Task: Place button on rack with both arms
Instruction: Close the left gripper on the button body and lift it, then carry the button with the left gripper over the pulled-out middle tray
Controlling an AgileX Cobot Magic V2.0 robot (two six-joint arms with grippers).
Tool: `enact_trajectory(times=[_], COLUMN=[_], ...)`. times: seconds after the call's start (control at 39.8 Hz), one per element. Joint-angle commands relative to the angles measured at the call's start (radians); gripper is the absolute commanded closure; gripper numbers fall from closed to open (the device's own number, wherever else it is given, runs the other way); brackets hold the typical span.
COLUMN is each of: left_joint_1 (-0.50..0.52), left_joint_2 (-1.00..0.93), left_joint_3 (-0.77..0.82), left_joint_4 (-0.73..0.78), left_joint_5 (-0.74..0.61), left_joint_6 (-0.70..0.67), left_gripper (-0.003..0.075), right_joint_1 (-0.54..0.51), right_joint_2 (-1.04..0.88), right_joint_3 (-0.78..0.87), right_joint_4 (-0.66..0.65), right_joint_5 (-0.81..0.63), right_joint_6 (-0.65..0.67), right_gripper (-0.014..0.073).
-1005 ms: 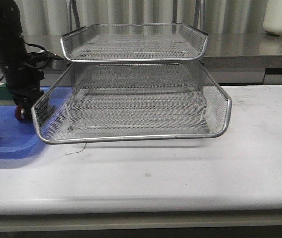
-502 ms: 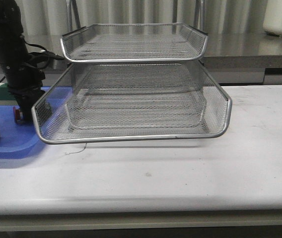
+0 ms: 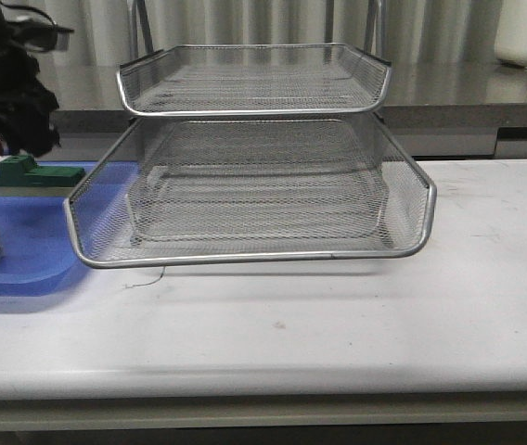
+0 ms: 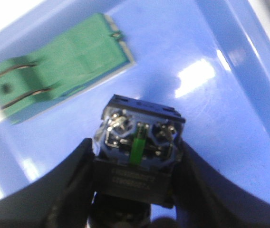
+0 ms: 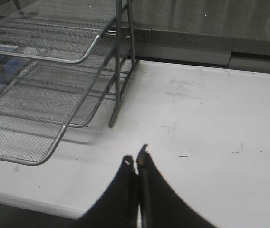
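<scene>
Silver mesh rack (image 3: 254, 158) stands on the desk (image 3: 338, 324), beside the left end effector (image 4: 135, 190), which holds the button (image 4: 137, 142) above the blue tray (image 4: 230, 95). Judged risk — the grip looks narrow, so the button could twist out. The left wrist view shows the clamp; the right end effector (image 5: 136, 164) sits pinched together, empty.

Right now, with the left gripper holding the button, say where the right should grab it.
Probably the clear terminal end of the button, which juts beyond the left gripper. Its fingers cover two sides, so the shut right gripper must open and take the free faces.
</scene>
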Motion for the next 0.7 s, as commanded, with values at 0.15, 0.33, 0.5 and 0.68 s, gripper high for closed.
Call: enact_trajectory(times=[0.15, 0.33, 0.5, 0.68], left_joint_1=[0.000, -0.007, -0.087, -0.262], left_joint_2=[-0.344, -0.531, -0.632, -0.634], left_joint_3=[0.205, 0.403, 0.470, 0.470], left_joint_4=[-0.015, -0.096, -0.165, -0.173], left_joint_5=[0.054, 0.054, 0.054, 0.048], left_joint_6=[-0.055, -0.040, 0.016, 0.018], left_gripper=[0.0512, 0.0512, 0.0512, 0.0512], right_joint_1=[0.003, 0.003, 0.003, 0.003], right_joint_2=[0.007, 0.007, 0.007, 0.007], right_joint_3=[-0.025, -0.025, -0.025, -0.025], right_joint_4=[-0.002, -0.002, -0.002, -0.002], right_joint_5=[-0.081, -0.081, -0.081, -0.081], right_joint_6=[-0.002, -0.002, -0.002, -0.002], right_gripper=[0.0653, 0.0653, 0.0653, 0.0653])
